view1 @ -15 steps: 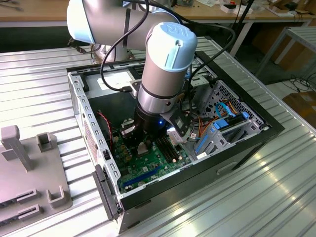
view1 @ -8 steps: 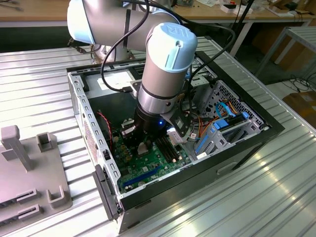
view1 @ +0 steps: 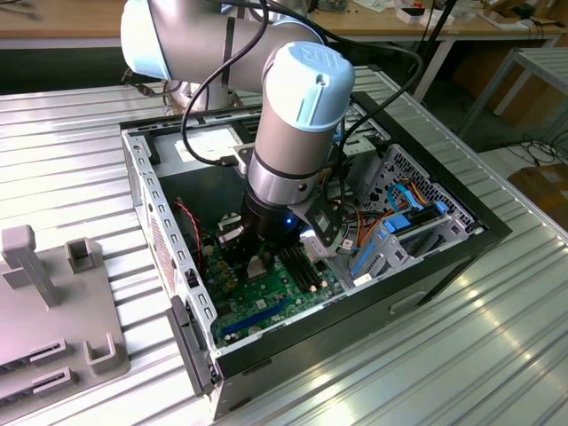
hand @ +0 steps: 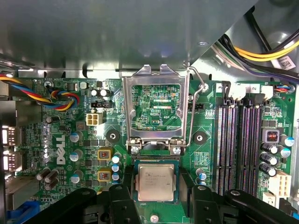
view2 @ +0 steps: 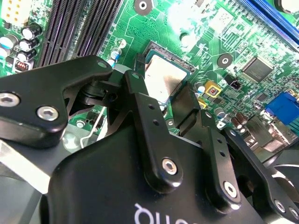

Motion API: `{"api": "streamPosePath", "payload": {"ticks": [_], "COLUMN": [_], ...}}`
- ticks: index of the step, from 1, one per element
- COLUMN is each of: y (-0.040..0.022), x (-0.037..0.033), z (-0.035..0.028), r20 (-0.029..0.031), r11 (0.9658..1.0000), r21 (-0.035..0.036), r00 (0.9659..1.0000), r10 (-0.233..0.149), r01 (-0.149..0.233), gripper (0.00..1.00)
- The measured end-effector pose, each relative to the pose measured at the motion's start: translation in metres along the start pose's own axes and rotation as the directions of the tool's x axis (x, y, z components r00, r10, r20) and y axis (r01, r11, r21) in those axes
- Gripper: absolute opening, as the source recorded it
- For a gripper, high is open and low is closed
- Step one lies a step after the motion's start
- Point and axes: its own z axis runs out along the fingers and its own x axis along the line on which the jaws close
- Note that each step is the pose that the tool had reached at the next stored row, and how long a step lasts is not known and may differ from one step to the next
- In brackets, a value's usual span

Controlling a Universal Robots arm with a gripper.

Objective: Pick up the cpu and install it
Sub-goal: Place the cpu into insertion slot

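1. While the socket (hand: 156, 161) sits deep inside, the ribbed table (view1: 89, 160) spreads far around it on every side in the exterior view.
2. On that table lies the case (view1: 373, 324), open on top, its walls ringing the socket.
3. Over the case hangs the arm (view1: 297, 98), its wrist straight above the socket.
4. Outside the case a grey fixture (view1: 53, 311) stands on the table, well apart from the socket, toward the exterior view's left.
5. Flat inside the case lies the green motherboard (hand: 210, 154), which carries the socket.
6. Low over the socket is the gripper (hand: 158, 189), with its black fingers (hand: 122, 200) at two opposite sides of it. The jaws are clenched on the edges of the cpu (hand: 156, 182), and neither wrist view shows a gap.
7. Near the socket, past one finger, the long dark memory slots (hand: 238, 140) run side by side.
8. Hinged at the socket's edge, the silver load plate (hand: 156, 79) is swung back off it, and the board shows through its window.
9. Beside that plate, at the socket's side, the thin wire lever (hand: 194, 112) is raised.
10. Silver-grey top up, the cpu lies square within the socket's black frame. Whether it is fully seated I cannot tell.
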Motion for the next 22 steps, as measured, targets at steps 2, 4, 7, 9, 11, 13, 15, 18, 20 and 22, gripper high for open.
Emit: {"api": "streamPosePath", "payload": {"ticks": [2, 4, 7, 9, 11, 13, 15, 18, 20, 22], "y": [0.0, 0.0, 0.0, 0.0, 0.0, 0.0001, 0.0001, -0.0001, -0.0004, -0.0006], "x": [0.0, 0.0, 0.0, 0.0, 0.0, 0.0, 0.0, 0.0001, 0.0002, 0.0002], "z": [0.0001, 0.0001, 0.0002, 0.0002, 0.0002, -0.0002, -0.0016, -0.0038, -0.004, -0.004], "r20": [0.0, 0.0001, 0.0, 0.0, 0.0001, 0.0002, 0.0007, 0.0007, 0.0006, 0.0005], "r11": [1.0, 1.0, 1.0, 1.0, 1.0, 1.0, 1.0, 1.0, 1.0, 1.0], "r21": [-0.0001, -0.0002, -0.0001, -0.0002, -0.0002, -0.0005, -0.0016, -0.0006, -0.0003, -0.0003], "r00": [1.0, 1.0, 1.0, 1.0, 1.0, 1.0, 1.0, 1.0, 1.0, 1.0], "r10": [0.0, 0.0, 0.0, 0.0, 0.0, 0.0, 0.0, 0.0, 0.0, 0.0], "r01": [0.0, 0.0, 0.0, 0.0, 0.0, 0.0, 0.0, 0.0, 0.0, 0.0], "gripper": [0.47, 0.47, 0.47, 0.47, 0.47, 0.47, 0.47, 0.47, 0.47, 0.47]}}
